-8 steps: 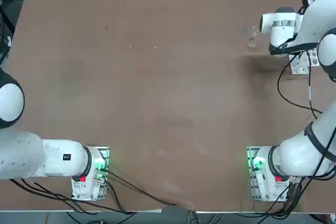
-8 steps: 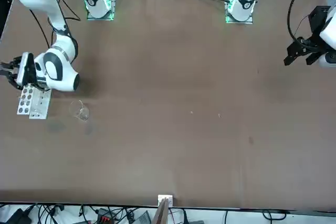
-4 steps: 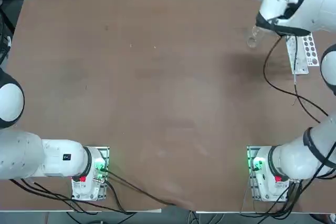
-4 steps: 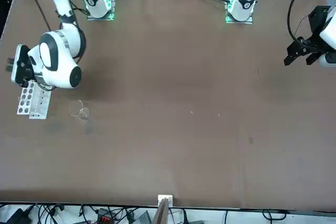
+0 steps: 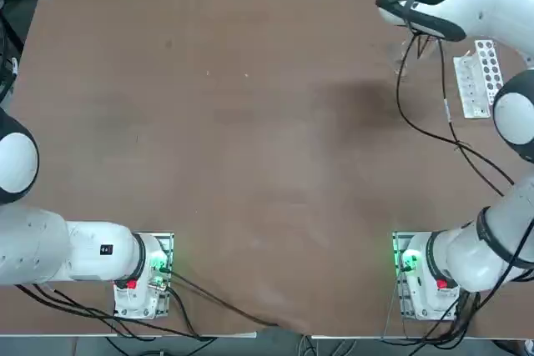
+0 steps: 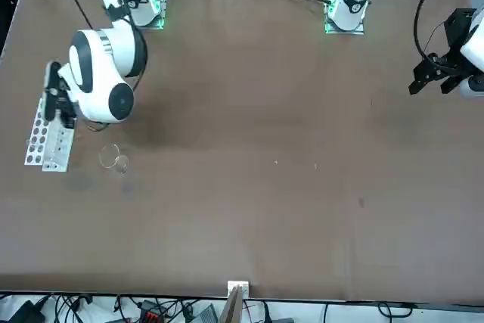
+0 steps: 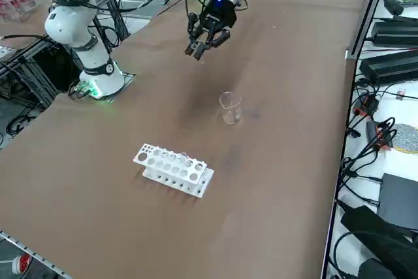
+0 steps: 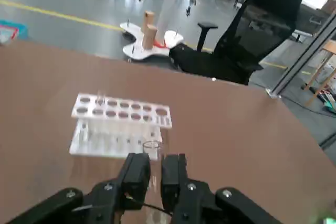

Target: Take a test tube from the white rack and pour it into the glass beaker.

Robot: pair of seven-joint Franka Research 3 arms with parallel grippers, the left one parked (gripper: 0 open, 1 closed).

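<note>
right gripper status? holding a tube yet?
Right gripper: shut, raised above the table beside the glass beaker, away from the white rack. A test tube sits between its fingers.

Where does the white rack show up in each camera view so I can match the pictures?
Top view: the white rack lies at the right edge, upper part.
Front view: at the left edge, partly behind the arm.
Right side view: lower centre-left.
Right wrist view: mid-frame, beyond the end effector.
Shared landmark: the glass beaker stands apart from the rack, beside it.
</note>
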